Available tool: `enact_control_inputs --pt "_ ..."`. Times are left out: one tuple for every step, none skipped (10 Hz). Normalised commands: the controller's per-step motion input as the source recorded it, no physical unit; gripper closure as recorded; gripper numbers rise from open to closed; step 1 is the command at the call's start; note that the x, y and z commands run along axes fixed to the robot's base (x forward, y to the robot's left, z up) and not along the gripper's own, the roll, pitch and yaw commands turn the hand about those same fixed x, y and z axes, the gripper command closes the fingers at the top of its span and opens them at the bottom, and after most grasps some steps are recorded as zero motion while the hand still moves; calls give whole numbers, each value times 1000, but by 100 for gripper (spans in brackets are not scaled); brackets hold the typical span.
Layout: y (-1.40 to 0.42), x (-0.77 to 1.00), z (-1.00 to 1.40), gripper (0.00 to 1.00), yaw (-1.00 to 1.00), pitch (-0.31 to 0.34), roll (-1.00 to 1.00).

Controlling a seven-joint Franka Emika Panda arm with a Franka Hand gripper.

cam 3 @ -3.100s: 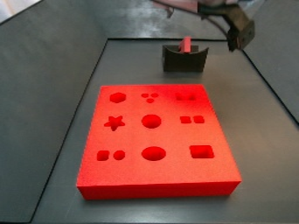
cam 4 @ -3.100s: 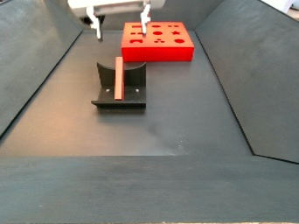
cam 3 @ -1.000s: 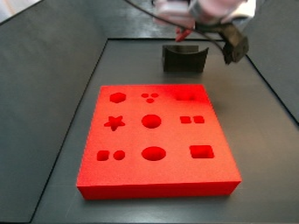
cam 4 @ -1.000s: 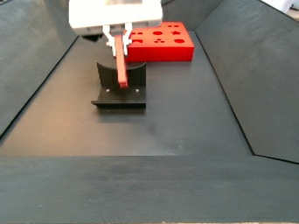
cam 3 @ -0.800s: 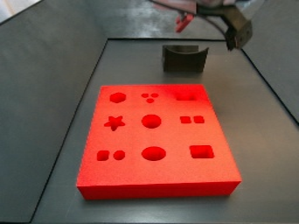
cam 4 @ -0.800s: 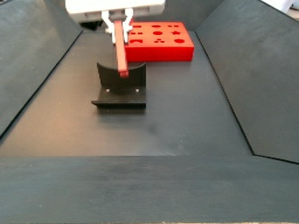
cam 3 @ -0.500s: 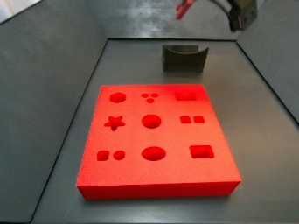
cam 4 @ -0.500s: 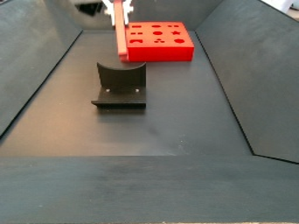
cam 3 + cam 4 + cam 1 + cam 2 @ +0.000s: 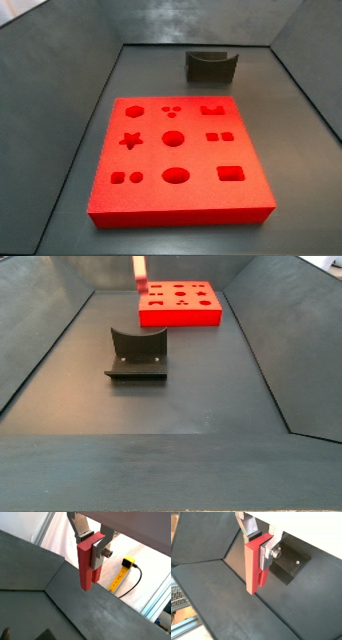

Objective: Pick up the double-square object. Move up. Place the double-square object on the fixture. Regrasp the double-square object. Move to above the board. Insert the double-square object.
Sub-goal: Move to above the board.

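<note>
In both wrist views my gripper (image 9: pixel 90 546) (image 9: pixel 260 543) is shut on the double-square object (image 9: pixel 87 568) (image 9: pixel 253 571), a thin red bar hanging down lengthwise between the silver fingers. It is held high in the air. The dark fixture (image 9: pixel 292 561) lies below and beside it, with nothing in its notch, as both side views show (image 9: pixel 210 66) (image 9: pixel 138 354). The red board (image 9: pixel 174 158) (image 9: pixel 181 303) lies flat with its cutouts open. In a side view only the lower tip of the object (image 9: pixel 139 270) shows at the top edge; the gripper is out of frame in both side views.
The grey floor (image 9: pixel 289 140) is boxed in by sloping dark walls (image 9: pixel 267 356). A wrist view shows a yellow strip and a black cable (image 9: pixel 123 572) outside the enclosure.
The gripper closed on the double-square object in the fixture, then lifted it straight up. It has risen out of one side view and nearly out of the other; the fixture now stands empty.
</note>
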Motion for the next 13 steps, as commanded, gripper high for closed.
enact_control_inputs --pt "32 -82 1000 100 28 38 -62" --pt "23 -71 944 100 28 37 -65" --pt "8 -46 695 100 26 45 -67" --pt "2 -33 572 100 26 52 -67" --pt "-4 -14 329 100 26 75 -61" --pt "-1000 -395 70 100 -66 -64 -1000" --pt "-1000 -394 48 100 -66 -72 -1000" --pt "-1000 -415 54 100 -71 -81 -1000" --pt "-1000 -426 42 100 -77 -87 -1000" --pt "-1000 -433 46 100 -82 -89 -1000" --pt "-1000 -444 48 100 -90 -87 -1000" --pt "-1000 -454 45 100 -95 -85 -1000" --pt "-1000 -468 49 100 -98 -83 -1000"
